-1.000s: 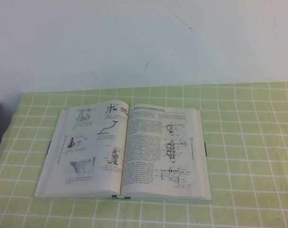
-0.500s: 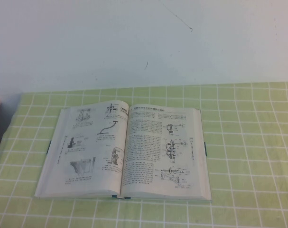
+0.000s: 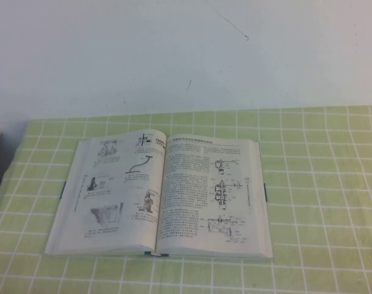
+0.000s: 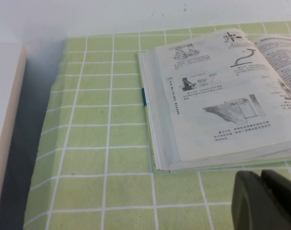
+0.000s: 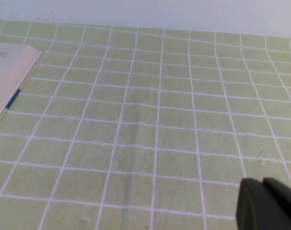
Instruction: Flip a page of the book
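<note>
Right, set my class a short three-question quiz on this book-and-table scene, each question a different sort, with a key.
1. True or false: the book lies open and flat on the green checked tablecloth.
2. Multiple choice: where are the two grippers? A) both pressing on the page; B) both off the book, each showing only at the edge of its own wrist view; C) one lifting the cover.
3. Fill in: the left-hand page shows mostly ____, while the right-hand page has dense text with small drawings.

Key
1. True.
2. B: the left gripper sits on the robot's side of the book's left half; the right gripper is over bare tablecloth to the book's right.
3. Diagrams.
</note>
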